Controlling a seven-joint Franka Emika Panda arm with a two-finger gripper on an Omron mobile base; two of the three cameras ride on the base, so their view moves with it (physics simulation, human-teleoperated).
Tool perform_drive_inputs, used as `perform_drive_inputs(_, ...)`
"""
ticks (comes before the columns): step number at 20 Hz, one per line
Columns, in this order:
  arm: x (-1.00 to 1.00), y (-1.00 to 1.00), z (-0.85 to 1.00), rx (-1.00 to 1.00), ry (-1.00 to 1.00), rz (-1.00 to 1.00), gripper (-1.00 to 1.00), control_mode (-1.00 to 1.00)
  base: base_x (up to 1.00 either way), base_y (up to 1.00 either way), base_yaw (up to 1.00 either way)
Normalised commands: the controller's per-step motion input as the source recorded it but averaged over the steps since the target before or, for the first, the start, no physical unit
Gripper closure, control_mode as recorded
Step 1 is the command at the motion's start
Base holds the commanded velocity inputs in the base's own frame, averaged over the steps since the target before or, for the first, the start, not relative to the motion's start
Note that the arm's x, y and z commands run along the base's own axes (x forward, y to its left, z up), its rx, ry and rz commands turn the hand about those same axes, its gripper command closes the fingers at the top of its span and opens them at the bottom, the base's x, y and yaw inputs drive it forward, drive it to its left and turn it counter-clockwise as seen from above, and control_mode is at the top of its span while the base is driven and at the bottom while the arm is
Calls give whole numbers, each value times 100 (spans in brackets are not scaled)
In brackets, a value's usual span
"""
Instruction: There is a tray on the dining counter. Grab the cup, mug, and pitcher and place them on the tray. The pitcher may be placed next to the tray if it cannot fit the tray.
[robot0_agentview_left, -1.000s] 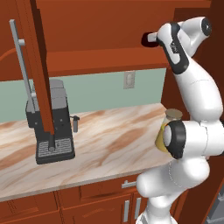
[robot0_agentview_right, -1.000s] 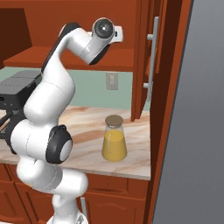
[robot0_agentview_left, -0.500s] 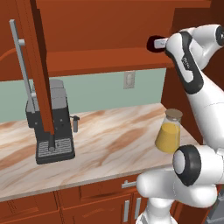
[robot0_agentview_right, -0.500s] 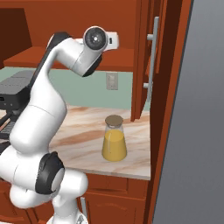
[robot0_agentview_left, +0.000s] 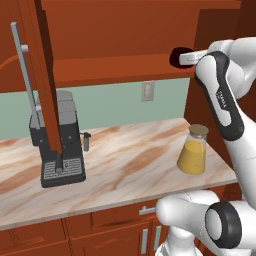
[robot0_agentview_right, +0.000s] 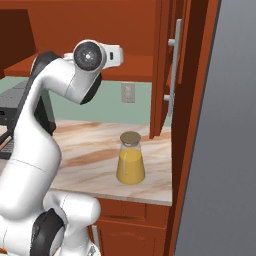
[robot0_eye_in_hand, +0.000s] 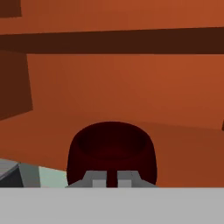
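Mug (robot0_eye_in_hand: 111, 151), dark red, sits right at the jaws in the hand view, its open mouth facing the camera; the two tips (robot0_eye_in_hand: 112, 179) pinch its handle below the near rim, jaws nearly together. In the left base view the mug (robot0_agentview_left: 178, 56) shows as a dark shape at the end of the raised hand, level with the cabinet shelf (robot0_agentview_left: 115, 67) above the bench (robot0_agentview_left: 130, 167). Risk, judged: the hold is on the handle only, so a fast swing could let the mug pivot or slip and drop onto the bench. Pitcher (robot0_agentview_left: 193, 150) stands below near the bench's right end, also seen in the right base view (robot0_agentview_right: 130, 159); a falling mug or a low arm sweep could topple it. Farther off, the open cabinet door (robot0_agentview_right: 167, 65) and the coffee machine (robot0_agentview_left: 59, 142) crowd the exit path; a clipped elbow would jar the grip.
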Motion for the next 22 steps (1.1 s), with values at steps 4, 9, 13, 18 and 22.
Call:
perform_drive_inputs(4,-82,11,0,0,7,0,100,-100,0,0,0)
perform_drive_inputs(9,-88,4,0,0,8,0,100,-100,0,0,0)
perform_drive_inputs(13,-84,2,-3,0,8,0,100,-100,0,0,0)
perform_drive_inputs(18,-68,11,-3,0,13,0,100,-100,0,0,0)
perform_drive_inputs(22,-52,13,-11,0,14,0,100,-100,0,0,0)
